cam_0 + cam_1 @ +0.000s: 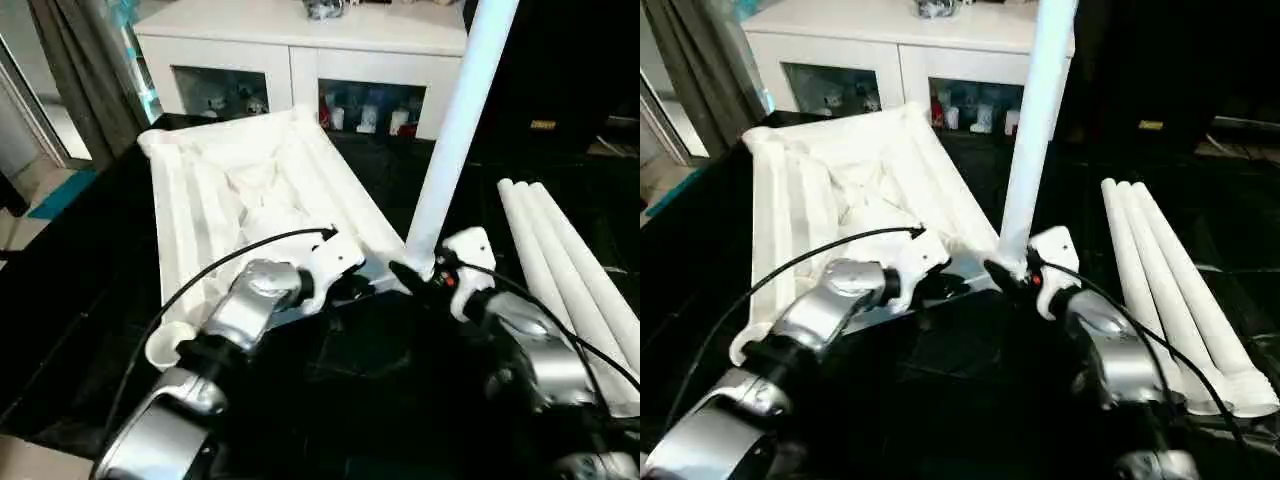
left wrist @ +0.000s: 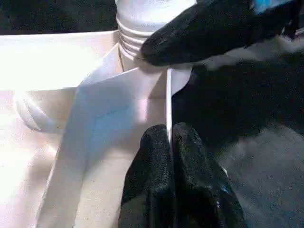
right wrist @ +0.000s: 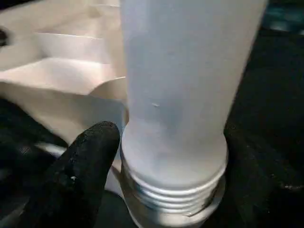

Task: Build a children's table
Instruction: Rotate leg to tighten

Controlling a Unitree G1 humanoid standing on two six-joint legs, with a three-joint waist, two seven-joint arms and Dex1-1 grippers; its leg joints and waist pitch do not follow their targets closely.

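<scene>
Seating the first leg (image 1: 452, 140) in the tabletop (image 1: 200, 210) corner, left gripper (image 2: 170, 142) pinching its rim, right gripper (image 3: 161, 156) holding the leg, three legs (image 1: 570, 270) waiting.

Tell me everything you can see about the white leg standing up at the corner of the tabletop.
The upright leg is a long, smooth white plastic tube, leaning slightly, with a threaded collar at its base. It stands in the near right corner socket of the ribbed white tabletop, which lies underside up. The right gripper has its black fingers either side of the base; the left gripper pinches the tabletop's rim beside it.
</scene>
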